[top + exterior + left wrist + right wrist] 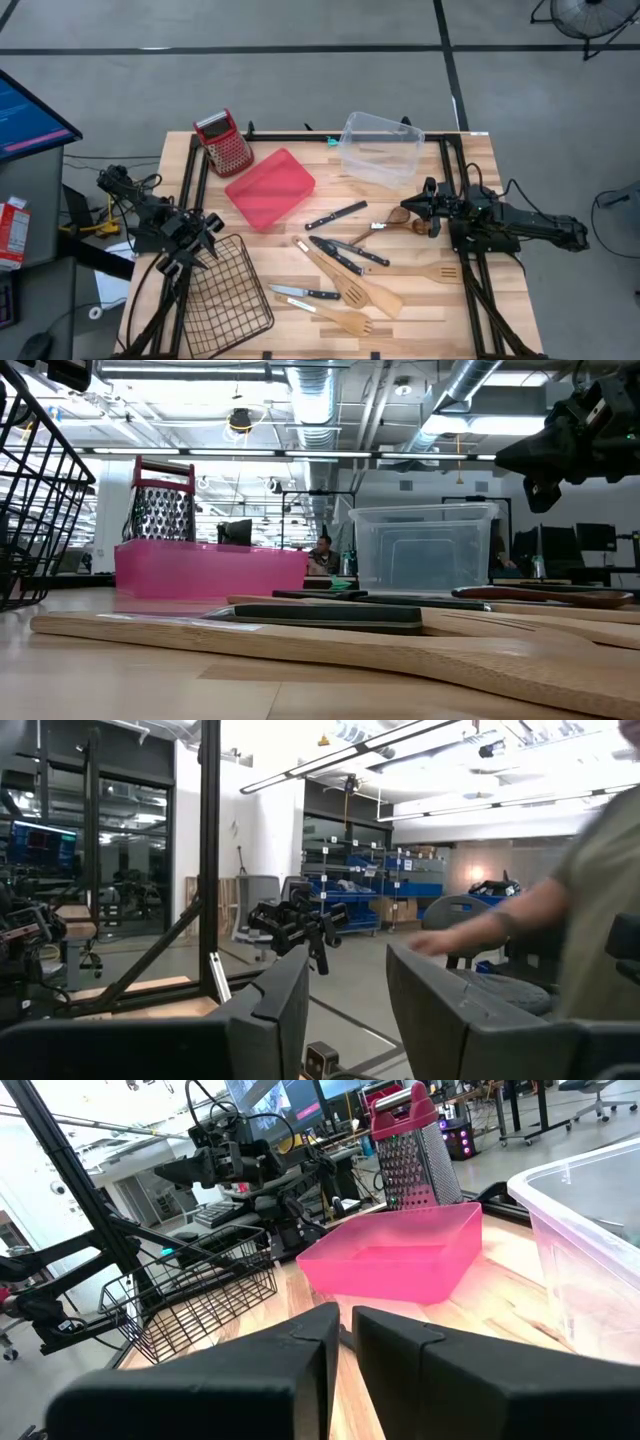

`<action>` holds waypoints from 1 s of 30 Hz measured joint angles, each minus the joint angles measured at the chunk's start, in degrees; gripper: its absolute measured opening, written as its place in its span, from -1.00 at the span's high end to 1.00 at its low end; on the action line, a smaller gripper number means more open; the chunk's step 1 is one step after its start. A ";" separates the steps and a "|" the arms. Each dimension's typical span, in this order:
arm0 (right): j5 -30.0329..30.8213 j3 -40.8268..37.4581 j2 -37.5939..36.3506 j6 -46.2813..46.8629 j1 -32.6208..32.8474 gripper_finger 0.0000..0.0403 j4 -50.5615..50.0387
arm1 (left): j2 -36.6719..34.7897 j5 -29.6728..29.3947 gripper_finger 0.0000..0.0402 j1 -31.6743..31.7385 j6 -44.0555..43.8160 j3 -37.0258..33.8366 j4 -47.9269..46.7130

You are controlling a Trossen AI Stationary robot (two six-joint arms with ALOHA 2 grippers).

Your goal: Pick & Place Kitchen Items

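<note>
High view: black-handled knives [336, 217], pale wooden spatulas [352, 290], scattered.

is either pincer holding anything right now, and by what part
Nothing is held. The left pincer hangs open and empty above the wire basket; the right pincer is nearly closed with nothing between its fingers.

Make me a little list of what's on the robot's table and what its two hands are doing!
Knives: black-handled knives lie mid-table
Wooden tools: spatulas and turners lie among the knives
Red tray: red tray sits empty, beside the box grater
Clear tub: clear tub stands at the far edge
Wire basket: wire basket sits at the near left
Left gripper: left gripper is open, holding nothing, above the basket's edge
Right gripper: right gripper is nearly shut, empty, raised at the right
</note>
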 joint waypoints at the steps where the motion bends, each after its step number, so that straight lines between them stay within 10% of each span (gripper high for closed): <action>1: 0.00 0.00 -0.02 0.02 0.00 0.75 0.00 | 0.02 0.00 0.41 0.00 -0.01 0.00 0.02; 16: 0.99 0.00 0.00 -0.39 -0.09 0.75 -0.08 | 0.02 -0.13 0.41 0.02 -0.03 0.00 2.19; 30: 2.53 -0.02 0.00 12.59 -0.09 0.75 2.69 | 0.02 -12.71 0.41 0.09 0.34 0.00 11.34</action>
